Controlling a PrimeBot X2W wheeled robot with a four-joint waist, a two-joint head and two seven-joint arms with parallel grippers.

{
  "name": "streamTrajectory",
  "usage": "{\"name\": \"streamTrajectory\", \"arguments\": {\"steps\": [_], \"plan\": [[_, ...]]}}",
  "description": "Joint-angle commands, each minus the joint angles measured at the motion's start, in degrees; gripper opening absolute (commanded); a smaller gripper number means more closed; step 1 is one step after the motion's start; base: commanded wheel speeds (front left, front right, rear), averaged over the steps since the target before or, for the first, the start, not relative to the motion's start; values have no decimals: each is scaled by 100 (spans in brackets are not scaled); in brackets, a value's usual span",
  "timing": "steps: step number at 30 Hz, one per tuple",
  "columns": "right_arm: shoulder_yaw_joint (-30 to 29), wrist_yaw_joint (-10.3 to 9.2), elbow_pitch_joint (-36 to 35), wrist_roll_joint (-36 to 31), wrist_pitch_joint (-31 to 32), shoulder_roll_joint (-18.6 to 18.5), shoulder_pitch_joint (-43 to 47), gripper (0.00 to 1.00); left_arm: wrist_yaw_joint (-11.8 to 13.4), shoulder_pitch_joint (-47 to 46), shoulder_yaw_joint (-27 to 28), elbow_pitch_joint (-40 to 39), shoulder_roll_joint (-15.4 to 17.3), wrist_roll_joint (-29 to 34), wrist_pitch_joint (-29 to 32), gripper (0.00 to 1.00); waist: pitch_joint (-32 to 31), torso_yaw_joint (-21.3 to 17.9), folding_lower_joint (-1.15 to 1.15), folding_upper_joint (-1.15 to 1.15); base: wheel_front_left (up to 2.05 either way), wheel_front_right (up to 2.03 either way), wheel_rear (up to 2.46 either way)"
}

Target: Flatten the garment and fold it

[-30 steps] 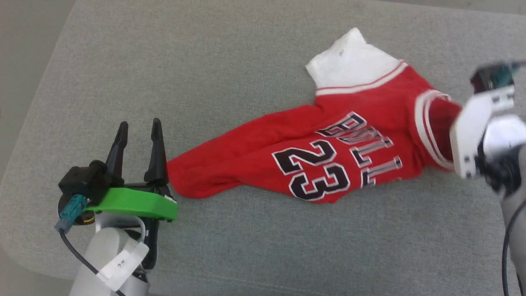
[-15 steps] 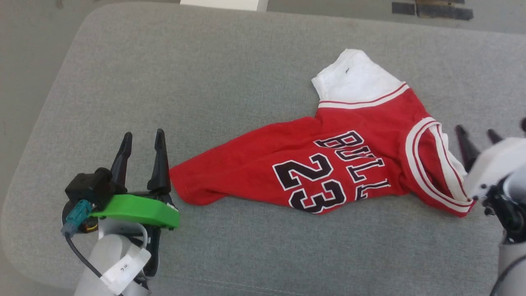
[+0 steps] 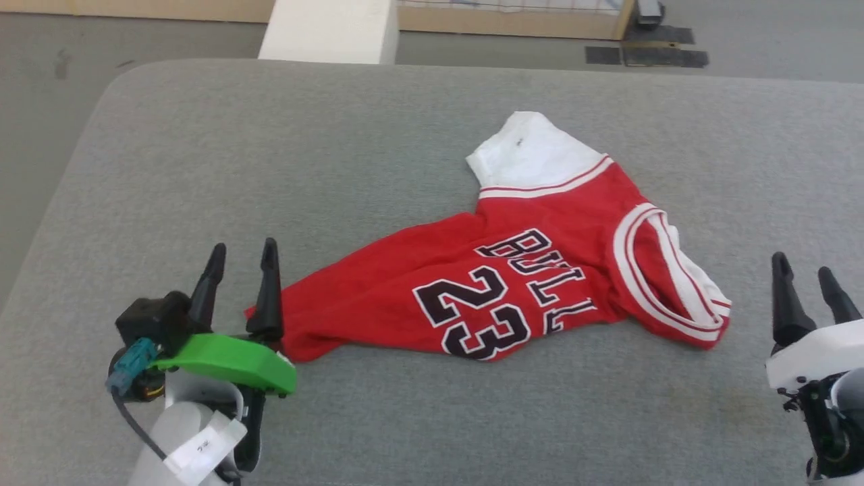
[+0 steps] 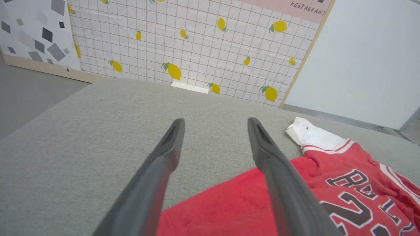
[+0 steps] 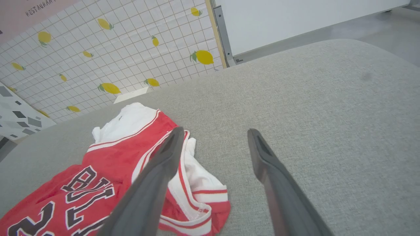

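The garment (image 3: 513, 270) is a red jersey with a white sleeve and a black "BULLS 23" print, lying crumpled and bunched lengthwise on the grey padded table (image 3: 337, 155). Its hem end points at my left gripper (image 3: 241, 260), which stands open at the lower left, its right finger right at the red hem. In the left wrist view the garment (image 4: 328, 183) lies beside and under the right finger. My right gripper (image 3: 805, 273) is open at the lower right, a short way off the striped collar. The right wrist view shows the garment (image 5: 108, 170) left of and behind the left finger.
The table's rounded far-left corner (image 3: 128, 74) borders grey floor. A white block (image 3: 331, 30) stands beyond the far edge. A lemon-patterned tiled wall (image 4: 197, 49) rises behind the table. Bare grey surface lies left of the garment and along the front edge.
The right gripper opened, let go of the garment's collar end, and drew back to the lower right. The collar now lies on the table. The head camera tilted up; the left arm moved slightly.
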Motion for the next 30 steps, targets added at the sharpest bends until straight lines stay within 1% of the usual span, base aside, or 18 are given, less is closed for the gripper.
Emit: {"name": "streamTrajectory", "arguments": {"steps": [1, 5, 10, 13, 17, 20, 24, 30], "plan": [[48, -6, 17, 36, -63, 7, -61, 100, -41, -156, -33, -2, 6, -58, 63, 100, 89, -132, 0, 0, 0, 0, 0], [200, -6, -3, 34, -99, 7, -273, 100, -144, -908, -186, 229, -57, -157, 432, 100, 395, -256, 0, 0, 0, 0, 0], [457, -6, -37, 61, -131, 8, -614, 100, -302, -2394, -469, 915, -149, -232, 1071, 100, 914, -517, 0, 0, 0, 0, 0], [570, -6, -24, 82, -172, 8, -747, 100, -370, -3246, -673, 1474, -240, -283, 1563, 100, 1185, -698, 0, 0, 0, 0, 0], [687, -6, 34, 146, -250, 8, -854, 100, -413, -4298, -939, 2330, -358, -357, 2481, 100, 1548, -994, 0, 0, 0, 0, 0], [781, -6, 100, 210, -326, 8, -890, 100, -326, -4994, -1066, 2931, -413, -348, 3182, 100, 1803, -1226, 0, 0, 0, 0, 0], [853, -6, 204, 298, -452, 8, -898, 100, -146, -5653, -1275, 3535, -438, -227, 4059, 100, 2079, -1469, 0, 0, 0, 0, 0], [886, -6, 382, 404, -648, 8, -929, 100, 22, -6140, -1756, 4115, -412, 142, 5158, 100, 2344, -1623, 0, 0, 0, 0, 0]]}}
